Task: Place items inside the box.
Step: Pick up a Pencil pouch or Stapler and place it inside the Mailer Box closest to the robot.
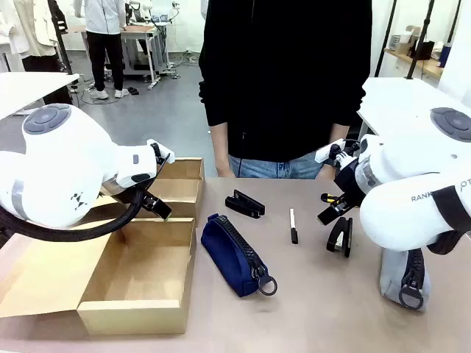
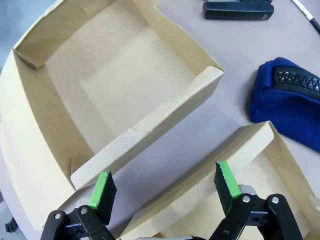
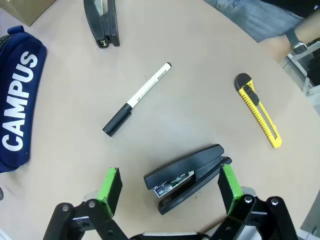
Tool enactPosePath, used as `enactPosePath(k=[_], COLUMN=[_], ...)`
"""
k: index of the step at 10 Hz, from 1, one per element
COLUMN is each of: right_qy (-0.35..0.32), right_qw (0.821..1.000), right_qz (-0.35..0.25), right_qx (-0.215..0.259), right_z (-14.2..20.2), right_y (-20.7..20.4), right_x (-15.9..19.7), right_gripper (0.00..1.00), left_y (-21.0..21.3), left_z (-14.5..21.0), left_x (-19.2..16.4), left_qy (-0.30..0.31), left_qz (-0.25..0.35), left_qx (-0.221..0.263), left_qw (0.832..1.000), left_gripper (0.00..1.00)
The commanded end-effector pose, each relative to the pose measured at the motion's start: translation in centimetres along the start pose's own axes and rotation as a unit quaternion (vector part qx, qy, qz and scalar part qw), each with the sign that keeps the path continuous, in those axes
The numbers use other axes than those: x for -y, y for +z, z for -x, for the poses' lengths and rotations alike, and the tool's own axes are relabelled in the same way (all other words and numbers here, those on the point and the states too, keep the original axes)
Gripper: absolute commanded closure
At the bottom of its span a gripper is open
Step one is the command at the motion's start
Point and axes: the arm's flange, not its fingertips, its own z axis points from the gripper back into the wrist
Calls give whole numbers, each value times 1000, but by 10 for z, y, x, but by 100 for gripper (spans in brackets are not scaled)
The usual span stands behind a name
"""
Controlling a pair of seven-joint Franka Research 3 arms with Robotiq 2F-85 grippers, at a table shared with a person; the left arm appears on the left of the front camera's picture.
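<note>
The open cardboard box (image 1: pixel 136 316) lies at the table's left with a second tray (image 1: pixel 193 170) behind it. My left gripper (image 1: pixel 160 209) hangs open over the strip of table between the two walls (image 2: pixel 165 185). The navy "CAMPUS" pouch (image 1: pixel 235 254) (image 3: pixel 20 100) lies mid-table. Beyond it lie a black stapler (image 1: pixel 244 204) and a white pen with a black cap (image 1: pixel 293 225) (image 3: pixel 137 98). My right gripper (image 1: pixel 333 212) is open just above a second black stapler (image 1: pixel 340 237) (image 3: pixel 187 176), which lies between its green pads. A grey pouch (image 1: pixel 403 278) stands at the front right.
A yellow utility knife (image 3: pixel 258 110) lies beyond the right stapler, near the far edge. A person in a black top (image 1: pixel 287 81) stands at the far side, with a hand wearing a watch (image 3: pixel 295 45) at the table edge. The box's flap (image 1: pixel 37 287) spreads to the left.
</note>
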Motion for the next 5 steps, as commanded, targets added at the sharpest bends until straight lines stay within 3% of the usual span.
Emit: enactPosePath(k=[1,5], right_qy=[0,0], right_qw=[1000,1000], right_qz=[0,0], right_qx=[0,0], right_z=[0,0], right_y=[0,0], right_x=[0,0], right_gripper=[0,0], left_y=[0,0], left_z=[0,0], left_x=[0,0], left_qy=[0,0], left_qz=[0,0], left_qx=[0,0], left_qw=[1000,1000], left_gripper=[0,0])
